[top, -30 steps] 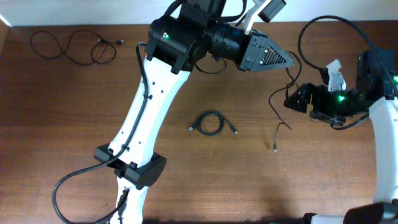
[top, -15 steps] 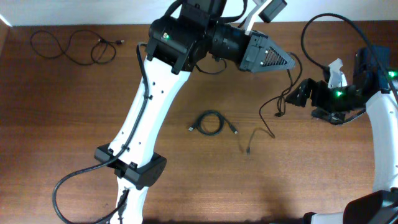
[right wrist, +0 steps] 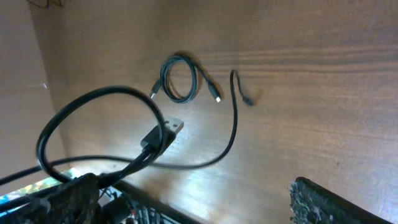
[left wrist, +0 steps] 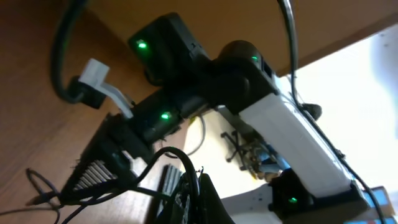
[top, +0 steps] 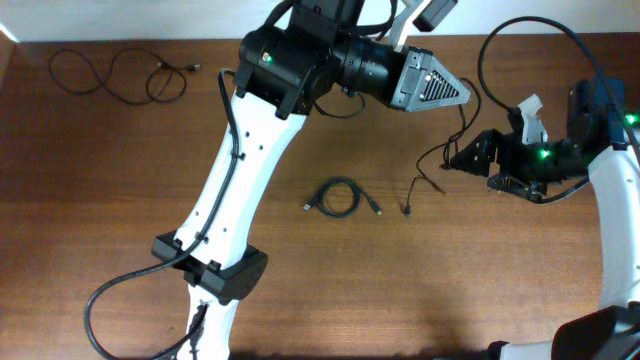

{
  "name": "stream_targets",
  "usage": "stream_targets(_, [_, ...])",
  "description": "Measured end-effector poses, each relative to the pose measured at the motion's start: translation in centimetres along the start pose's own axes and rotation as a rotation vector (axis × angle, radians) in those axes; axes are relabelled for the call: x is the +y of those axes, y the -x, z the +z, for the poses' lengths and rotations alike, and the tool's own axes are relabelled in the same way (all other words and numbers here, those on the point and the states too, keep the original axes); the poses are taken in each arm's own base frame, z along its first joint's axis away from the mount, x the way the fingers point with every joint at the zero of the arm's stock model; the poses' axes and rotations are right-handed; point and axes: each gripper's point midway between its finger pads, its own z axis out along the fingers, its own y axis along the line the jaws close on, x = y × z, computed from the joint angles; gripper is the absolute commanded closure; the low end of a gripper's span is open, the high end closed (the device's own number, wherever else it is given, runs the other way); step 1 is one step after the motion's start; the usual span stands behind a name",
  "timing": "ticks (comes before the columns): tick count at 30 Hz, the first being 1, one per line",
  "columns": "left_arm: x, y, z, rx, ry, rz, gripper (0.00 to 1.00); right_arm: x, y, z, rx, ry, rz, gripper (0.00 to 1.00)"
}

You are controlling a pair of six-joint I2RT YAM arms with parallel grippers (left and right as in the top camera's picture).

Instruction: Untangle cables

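Left gripper [top: 464, 97] clenched on a cable [top: 418, 182] that droops from its tip; right gripper [top: 458, 158] close by, released and wide, the cable's loop and USB plug [right wrist: 174, 127] beside it; the thin free end trails down to the tabletop [top: 500, 280]; a coil [top: 338, 197] lies just left of that end; a loose cable [top: 110, 75] sprawls at the far-left corner

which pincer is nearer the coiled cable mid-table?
Right. The right pincer sits off to the right of the coiled cable. The left pincer is farther away, back toward the table's far edge.
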Motion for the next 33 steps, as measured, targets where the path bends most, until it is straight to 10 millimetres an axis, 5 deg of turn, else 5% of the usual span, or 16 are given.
stream_targets(10, [-3.8,-0.9,-0.4,0.061,-0.219,0.024,1.0,-3.2,1.6,0.7,-0.055,-0.144,0.05,0.02])
stream_targets(16, [-4.0,-1.0,-0.6,0.066,-0.233,0.017,1.0,-5.7,1.6,0.6,-0.061,-0.28,0.142,0.02])
stream_targets(26, [3.8,-1.1,-2.0,0.004,0.13,-0.175,1.0,-10.9,1.0,-1.9,-0.171,-0.631,0.447,0.02])
stream_targets(33, [9.0,-1.9,-3.6,-0.024,0.445,-0.246,1.0,-11.9,1.1,-2.8,-0.22,-0.707,0.511,0.02])
